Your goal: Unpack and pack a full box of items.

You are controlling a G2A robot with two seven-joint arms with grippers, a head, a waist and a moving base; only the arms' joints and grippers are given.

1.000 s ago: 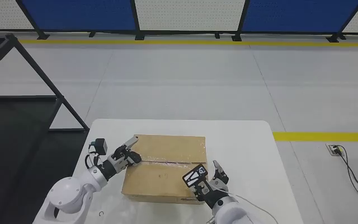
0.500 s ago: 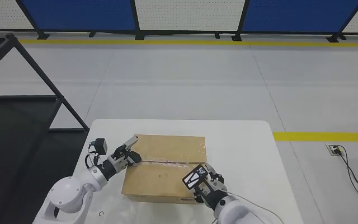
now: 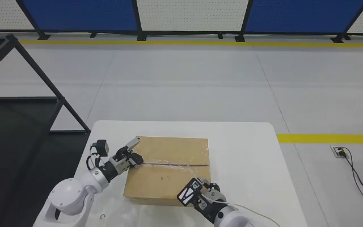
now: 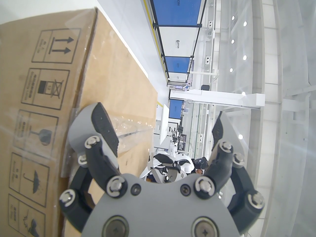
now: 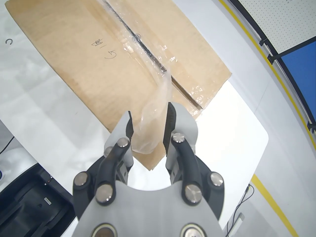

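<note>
Cardboard box (image 3: 167, 167) is sitting closed on the left half of the white worktop (image 3: 249, 159), close to the robot, as the unpacking is getting under way. The right gripper (image 5: 150, 117) is partly open around the loose end of the clear tape (image 5: 158, 92) sealing the top flaps, and the strip is rising off the seam (image 5: 128, 29) in a crumpled ribbon toward the jaws. Over the past second this gripper has been drawing back from the box's right end toward its near corner, and a short stretch of seam at that end is now lying bare while the rest is still running under tape. The left gripper (image 4: 159, 114) is standing open at the opposite end, one finger pressing on the top where the taped seam meets the edge, the other hanging free. It is keeping the same place as a second ago, apparently steadying the box. The flaps are not yet coming free, and the peel is likely needing to reach the far end first.
</note>
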